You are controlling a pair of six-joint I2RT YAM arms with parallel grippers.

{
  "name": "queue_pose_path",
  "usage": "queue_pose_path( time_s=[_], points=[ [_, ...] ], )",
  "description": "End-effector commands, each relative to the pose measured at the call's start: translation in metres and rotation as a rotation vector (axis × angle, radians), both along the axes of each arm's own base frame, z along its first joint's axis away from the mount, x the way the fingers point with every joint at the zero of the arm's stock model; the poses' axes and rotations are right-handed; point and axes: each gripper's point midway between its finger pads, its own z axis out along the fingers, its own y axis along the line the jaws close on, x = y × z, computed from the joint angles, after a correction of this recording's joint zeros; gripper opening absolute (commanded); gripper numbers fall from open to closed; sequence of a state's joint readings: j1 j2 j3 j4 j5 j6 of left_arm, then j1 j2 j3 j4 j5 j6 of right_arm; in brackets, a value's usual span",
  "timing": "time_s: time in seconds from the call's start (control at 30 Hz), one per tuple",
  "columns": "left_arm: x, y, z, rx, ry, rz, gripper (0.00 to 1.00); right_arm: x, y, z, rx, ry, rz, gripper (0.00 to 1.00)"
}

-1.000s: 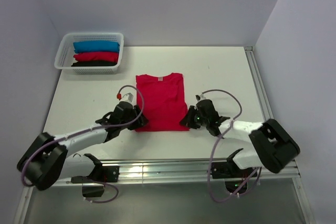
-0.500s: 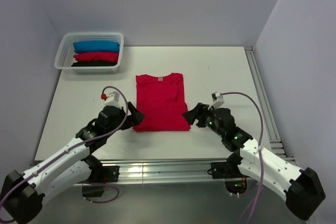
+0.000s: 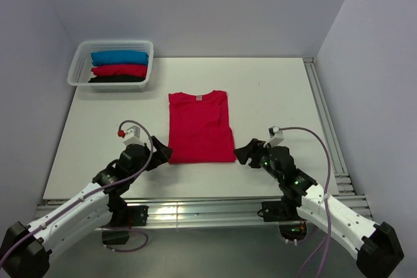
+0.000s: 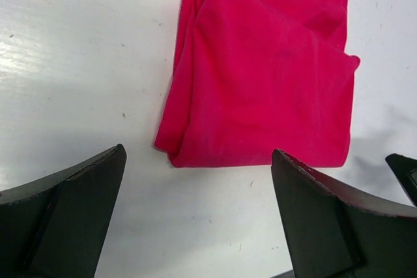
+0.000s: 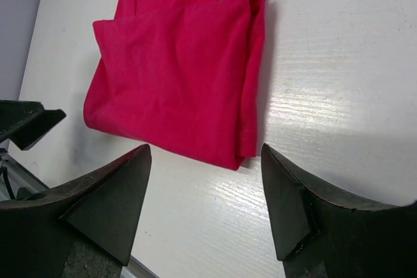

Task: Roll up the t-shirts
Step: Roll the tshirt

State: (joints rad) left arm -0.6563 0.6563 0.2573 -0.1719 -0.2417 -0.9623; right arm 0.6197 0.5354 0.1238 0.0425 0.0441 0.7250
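A crimson-red t-shirt (image 3: 199, 127) lies flat in the middle of the white table, folded into a broad rectangle with its neck label at the far end. Its near folded edge shows in the left wrist view (image 4: 260, 89) and the right wrist view (image 5: 176, 76). My left gripper (image 3: 163, 153) sits open just off the shirt's near left corner, with only bare table between its jaws (image 4: 199, 187). Off the near right corner my right gripper (image 3: 242, 152) is open too and holds nothing (image 5: 205, 187). Neither touches the cloth.
A white lattice basket (image 3: 78, 63) stands at the far left corner holding rolled blue (image 3: 119, 57), red (image 3: 119, 69) and black (image 3: 117, 79) t-shirts. A metal rail (image 3: 322, 115) runs along the table's right edge, and grey walls close in left and right.
Both grippers have let go of the shirt's near corners, opened, and moved up and outward to the sides. The red shirt now lies still with its near edge folded.
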Motion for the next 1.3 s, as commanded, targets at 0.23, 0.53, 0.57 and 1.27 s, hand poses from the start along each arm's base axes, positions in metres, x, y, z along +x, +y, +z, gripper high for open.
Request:
queue_pose_path(
  time_s=[0.23, 0.53, 0.57, 1.27],
  points=[
    [0.006, -0.012, 0.01, 0.017, -0.131, -0.11, 0.99, 0.007, 0.0, -0.005, 0.06, -0.013, -0.06, 0.69],
    [0.003, 0.0, 0.021, -0.094, -0.178, -0.004, 0.9, 0.007, 0.001, -0.006, 0.06, -0.012, -0.064, 0.69],
    [0.005, 0.0, 0.022, -0.092, -0.18, -0.001, 0.9, 0.007, 0.0, -0.012, 0.036, 0.006, -0.069, 0.68],
    [0.014, -0.006, -0.007, -0.034, -0.11, 0.032, 0.86, 0.011, 0.022, -0.026, -0.147, 0.063, -0.014, 0.64]
  ],
)
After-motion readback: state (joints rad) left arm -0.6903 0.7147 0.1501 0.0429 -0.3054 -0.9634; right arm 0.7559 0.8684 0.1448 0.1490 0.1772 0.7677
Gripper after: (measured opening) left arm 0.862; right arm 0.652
